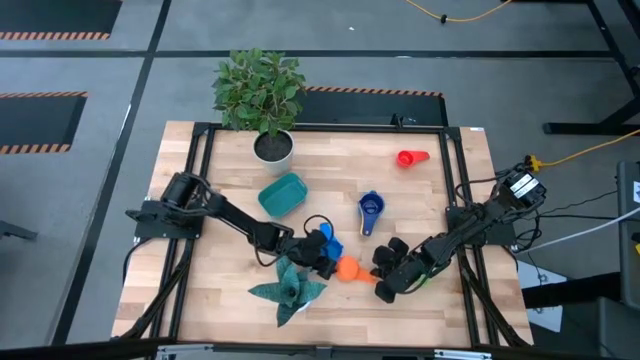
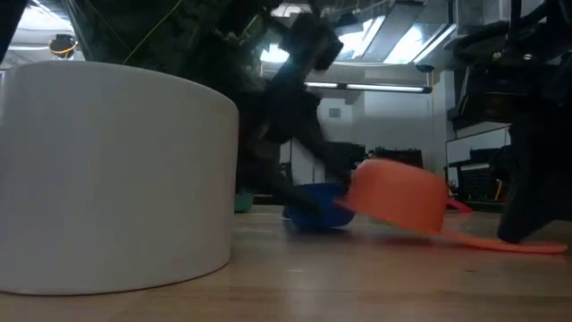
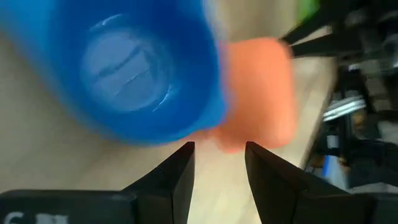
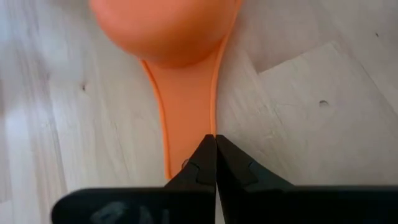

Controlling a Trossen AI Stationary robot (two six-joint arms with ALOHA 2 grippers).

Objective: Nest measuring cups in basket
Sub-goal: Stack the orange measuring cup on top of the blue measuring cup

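Observation:
A blue measuring cup (image 1: 331, 245) lies on the table with its mouth toward my left wrist camera (image 3: 137, 68). Right beside it is an orange cup (image 1: 347, 267), its handle (image 1: 368, 279) pointing at the table's right edge. My left gripper (image 3: 219, 149) is open, its fingertips just short of both cups. My right gripper (image 4: 215, 140) is shut on top of the orange handle. The orange bowl (image 2: 398, 192) is tilted. The teal basket (image 1: 282, 193) stands farther back on the left. A dark blue cup (image 1: 371, 210) and a red cup (image 1: 410, 157) lie apart on the table. My right gripper presses its shut fingertips down on the orange cup's handle near its free end (image 4: 186, 149). The fingers slant down from the table's right and lie along the handle. The handle lies flat on the table (image 2: 500, 241). Whether my left gripper touches the blue cup, I cannot tell.
A white plant pot (image 1: 273, 147) with a leafy plant stands at the far edge, and the succulent's white pot fills the left of the low view (image 2: 107, 179). A teal artificial succulent (image 1: 290, 290) lies near the front edge, just left of the cups.

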